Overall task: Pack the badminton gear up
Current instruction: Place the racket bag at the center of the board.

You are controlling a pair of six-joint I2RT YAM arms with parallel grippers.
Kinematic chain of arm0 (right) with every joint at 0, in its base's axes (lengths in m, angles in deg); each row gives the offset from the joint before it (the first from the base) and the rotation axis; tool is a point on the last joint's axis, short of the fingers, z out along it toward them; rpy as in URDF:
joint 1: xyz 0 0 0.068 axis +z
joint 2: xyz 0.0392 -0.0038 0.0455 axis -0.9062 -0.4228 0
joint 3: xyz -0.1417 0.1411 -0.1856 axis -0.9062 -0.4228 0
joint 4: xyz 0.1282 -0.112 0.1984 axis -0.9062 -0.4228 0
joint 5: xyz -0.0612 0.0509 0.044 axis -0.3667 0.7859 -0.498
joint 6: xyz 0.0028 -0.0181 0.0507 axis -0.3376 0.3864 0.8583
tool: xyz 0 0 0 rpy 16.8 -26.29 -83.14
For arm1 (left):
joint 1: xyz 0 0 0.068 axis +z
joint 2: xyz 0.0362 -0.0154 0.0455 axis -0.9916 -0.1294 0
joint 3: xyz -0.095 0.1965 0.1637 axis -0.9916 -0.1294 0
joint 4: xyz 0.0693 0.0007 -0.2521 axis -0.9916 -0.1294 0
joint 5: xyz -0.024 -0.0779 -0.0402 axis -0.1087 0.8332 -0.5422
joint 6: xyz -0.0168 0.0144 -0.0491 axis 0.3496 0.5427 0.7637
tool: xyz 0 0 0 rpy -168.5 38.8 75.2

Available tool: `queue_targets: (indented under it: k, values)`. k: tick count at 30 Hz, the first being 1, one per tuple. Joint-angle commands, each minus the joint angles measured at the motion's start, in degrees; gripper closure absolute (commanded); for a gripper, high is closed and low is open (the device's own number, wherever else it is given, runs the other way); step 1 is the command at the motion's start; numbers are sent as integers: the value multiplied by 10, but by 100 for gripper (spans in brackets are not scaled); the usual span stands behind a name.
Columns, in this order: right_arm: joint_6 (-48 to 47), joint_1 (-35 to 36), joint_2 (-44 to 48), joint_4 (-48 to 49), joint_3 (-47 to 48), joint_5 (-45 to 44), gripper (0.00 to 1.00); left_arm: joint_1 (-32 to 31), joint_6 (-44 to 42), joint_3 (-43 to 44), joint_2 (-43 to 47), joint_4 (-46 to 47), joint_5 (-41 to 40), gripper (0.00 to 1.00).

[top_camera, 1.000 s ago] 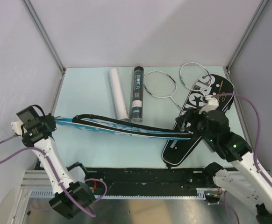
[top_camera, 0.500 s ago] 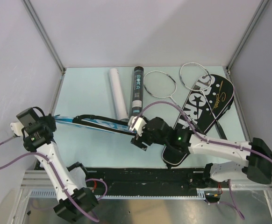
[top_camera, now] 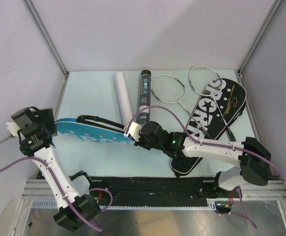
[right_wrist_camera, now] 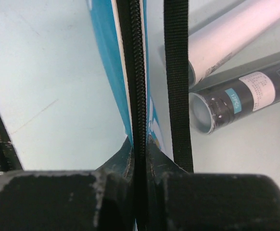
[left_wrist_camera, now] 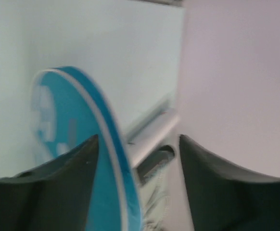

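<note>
Black tube [top_camera: 144,98] lies just beside blue cover [top_camera: 91,132].

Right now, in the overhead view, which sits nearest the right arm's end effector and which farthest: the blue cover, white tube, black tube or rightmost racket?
1. The blue cover, clamped in the right end effector at its zipper edge.
2. The white tube and black tube, just behind it; too close to call.
3. The rightmost racket, at the back right.
</note>
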Motion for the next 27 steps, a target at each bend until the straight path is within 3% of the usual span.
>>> queue_targets:
  k: [1, 4, 11, 16, 23, 27]
  values:
    - [97, -7, 12, 20, 84, 43, 100, -3, -34, 106, -7, 46, 32, 12]
    - [179, -25, 12, -2, 122, 96, 100, -17, -97, 167, -10, 49, 15, 2]
    - [326, -56, -51, -41, 252, 165, 100, -57, -225, 227, -11, 104, 56, 0]
    - [439, -102, -153, -36, 362, 233, 100, -81, -295, 236, -9, 122, 85, 0]
    - [546, -132, -341, 78, 524, 316, 100, -102, -314, 168, 9, 143, 80, 0]
    - [620, -148, -477, 102, 681, 356, 100, -123, -338, 144, 13, 148, 61, 0]
